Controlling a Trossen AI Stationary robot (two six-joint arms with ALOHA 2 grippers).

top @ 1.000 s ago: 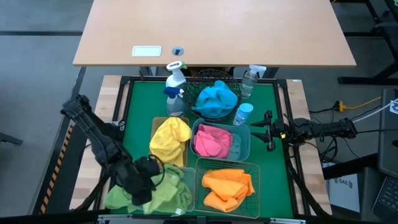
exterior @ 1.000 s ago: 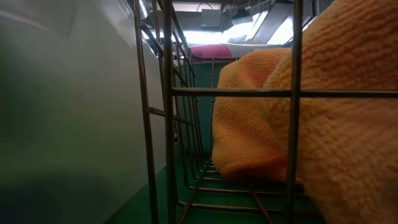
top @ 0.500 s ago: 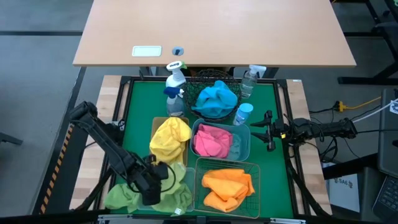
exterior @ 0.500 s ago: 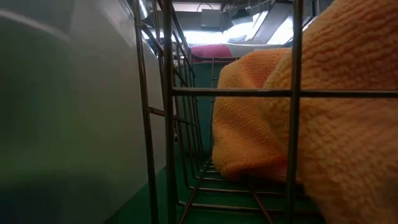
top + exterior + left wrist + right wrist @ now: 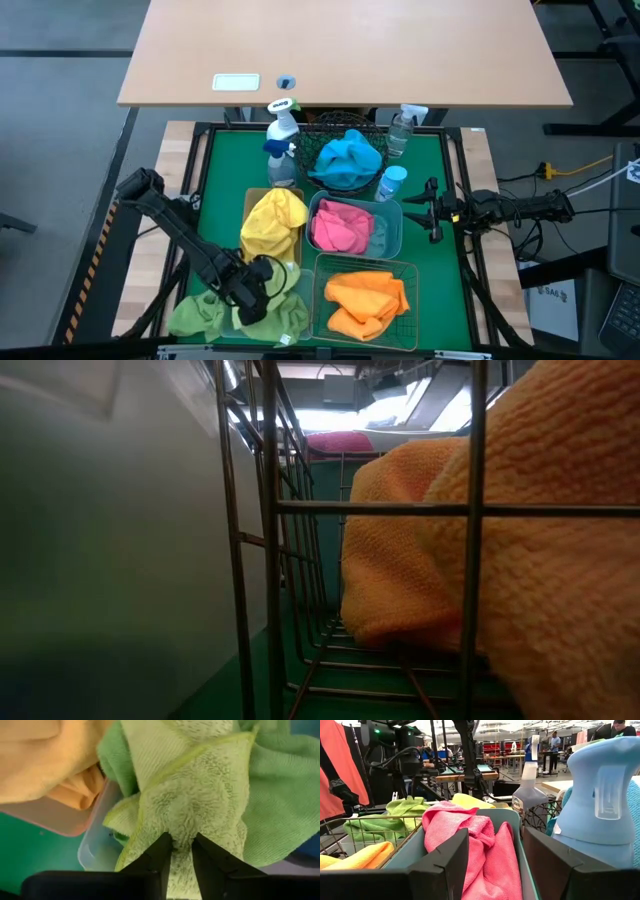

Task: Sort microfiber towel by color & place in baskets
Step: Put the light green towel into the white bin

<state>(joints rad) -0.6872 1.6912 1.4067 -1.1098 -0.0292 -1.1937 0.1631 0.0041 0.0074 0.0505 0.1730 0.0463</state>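
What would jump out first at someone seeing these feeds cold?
Probably the bright cloth piles, one colour per container: blue cloths at the far end, yellow cloths and pink cloths mid-mat, orange cloths in the near wire basket. Next, the left tool, opening above a green cloth at the near-left clear bin. The right tool waits open at the mat's right edge.

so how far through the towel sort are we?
Nearly done. Blue towels sit in the black mesh basket, yellow towels in the amber bin, pink towels in the teal bin, orange towels in the wire basket. The left hand opens above a green towel at its bin. Right hand waits, open.
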